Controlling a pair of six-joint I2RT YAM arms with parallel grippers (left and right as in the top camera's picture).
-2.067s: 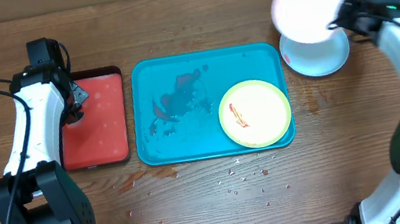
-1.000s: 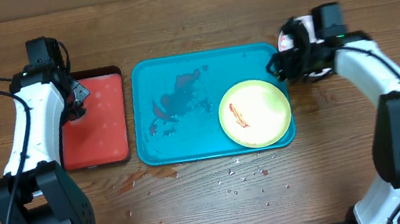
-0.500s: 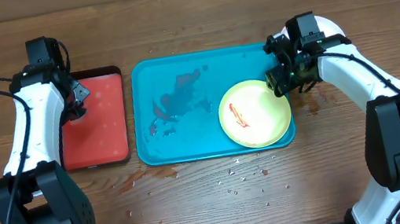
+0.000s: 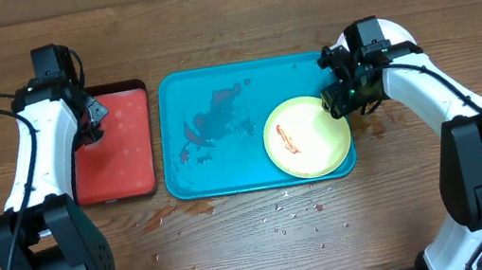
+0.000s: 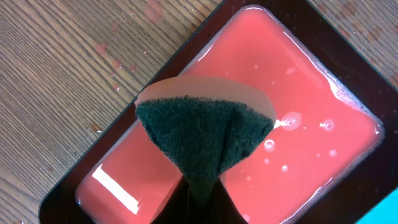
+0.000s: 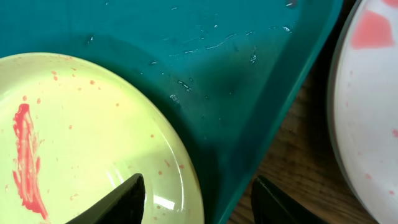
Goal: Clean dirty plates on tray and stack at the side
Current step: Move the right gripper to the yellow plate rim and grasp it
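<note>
Right pincer (image 6: 198, 194), jaws apart, straddles the rim of the yellow-green plate (image 6: 81, 137), which lies unwashed at the blue tray's (image 4: 227, 170) lower right. A white plate (image 6: 373, 112) sits off-tray, far right. Left pincer (image 5: 199, 193) clamps a sponge (image 5: 199, 134).

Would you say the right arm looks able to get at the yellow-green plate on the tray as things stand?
Probably yes. The right gripper hangs with open jaws astride the rim of the yellow-green plate, one finger over it, one outside; nothing lies between.
</note>
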